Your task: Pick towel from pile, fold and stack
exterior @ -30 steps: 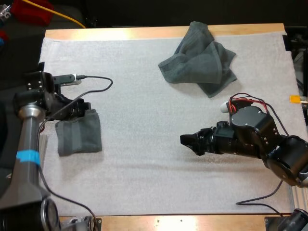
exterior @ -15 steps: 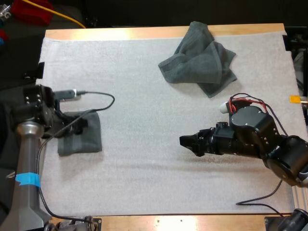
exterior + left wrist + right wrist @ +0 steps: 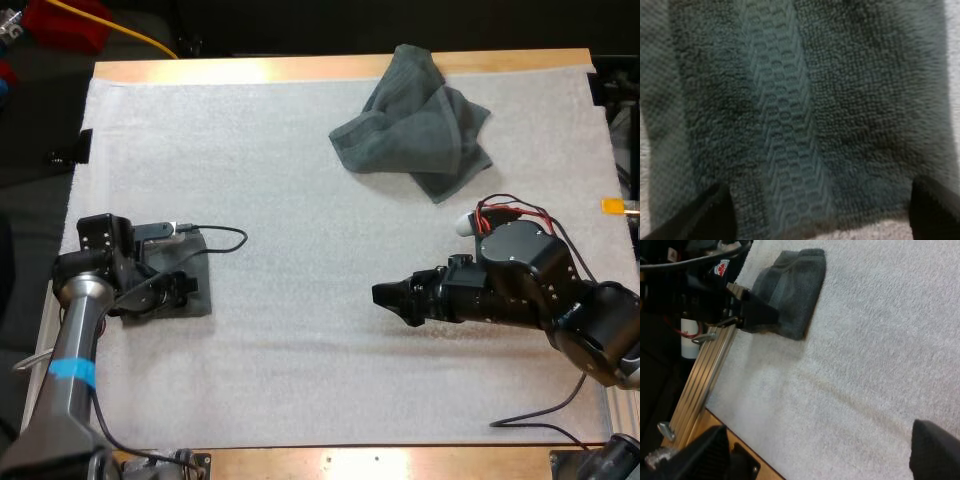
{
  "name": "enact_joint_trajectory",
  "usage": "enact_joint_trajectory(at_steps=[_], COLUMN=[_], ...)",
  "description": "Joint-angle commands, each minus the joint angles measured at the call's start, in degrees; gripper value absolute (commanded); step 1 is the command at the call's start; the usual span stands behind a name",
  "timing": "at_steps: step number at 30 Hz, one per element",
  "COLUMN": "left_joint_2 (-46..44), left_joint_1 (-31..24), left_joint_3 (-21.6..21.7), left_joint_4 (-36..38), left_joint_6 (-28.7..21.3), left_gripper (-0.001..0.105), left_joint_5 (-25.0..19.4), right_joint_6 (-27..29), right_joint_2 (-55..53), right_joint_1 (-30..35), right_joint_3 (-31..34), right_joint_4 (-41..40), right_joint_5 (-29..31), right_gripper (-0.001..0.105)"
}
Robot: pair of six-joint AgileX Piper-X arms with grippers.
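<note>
A folded dark grey-green towel [image 3: 200,305] lies near the mat's left edge. My left gripper [image 3: 172,285] is down over it, open, with its fingers [image 3: 705,215] standing apart above the towel's ribbed band [image 3: 790,125]. A crumpled towel [image 3: 415,125] of the same colour sits at the far middle-right of the mat. My right gripper [image 3: 390,295] hovers open and empty over bare mat right of centre, pointing left. From its wrist view the folded towel [image 3: 792,287] lies far ahead with the left gripper [image 3: 757,315] on its left side.
The white mat [image 3: 300,200] covers the wooden table [image 3: 300,68]. A metal rail [image 3: 705,375] runs along the mat's left edge beside the folded towel. Bare mat lies between the two towels and in front of both arms.
My left arm has drawn back toward the near side and come down onto the folded towel. The right arm and the crumpled towel have not moved.
</note>
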State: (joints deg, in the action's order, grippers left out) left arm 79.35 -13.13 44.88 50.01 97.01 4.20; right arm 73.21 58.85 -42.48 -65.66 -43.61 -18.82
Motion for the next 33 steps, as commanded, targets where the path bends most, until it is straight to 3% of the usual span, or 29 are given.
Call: enact_joint_trajectory(at_steps=[1, 7, 14, 22, 28, 33], left_joint_2=[1.26, 5.86, 2.59, -8.54, -17.83, -24.43], left_joint_1=[0.27, 0.27, 0.27, 0.27, 0.27, 0.27], left_joint_3=[0.02, 0.11, 2.56, 7.22, 7.33, 7.33], left_joint_4=[-0.46, -0.46, 1.27, 5.54, 9.07, 12.78], left_joint_6=[0.61, 0.61, 0.74, 1.64, 2.62, 3.36], left_gripper=[0.071, 0.071, 0.071, 0.071, 0.071, 0.071], left_joint_5=[-0.55, 3.19, 3.69, 9.08, 13.95, 14.48], right_joint_6=[-0.14, -0.17, -0.17, -0.17, -0.17, -0.17], right_joint_2=[-0.42, -0.42, -0.42, -0.42, -0.42, -0.42], right_joint_1=[-0.01, -0.01, -0.01, -0.01, -0.01, -0.01], right_joint_3=[-0.28, -0.28, -0.28, -0.28, -0.28, -0.28], right_joint_4=[-0.33, -0.33, -0.33, -0.33, -0.33, -0.33], right_joint_5=[-0.77, -0.77, -0.77, -0.77, -0.77, -0.77], right_gripper=[0.071, 0.071, 0.071, 0.071, 0.071, 0.071])
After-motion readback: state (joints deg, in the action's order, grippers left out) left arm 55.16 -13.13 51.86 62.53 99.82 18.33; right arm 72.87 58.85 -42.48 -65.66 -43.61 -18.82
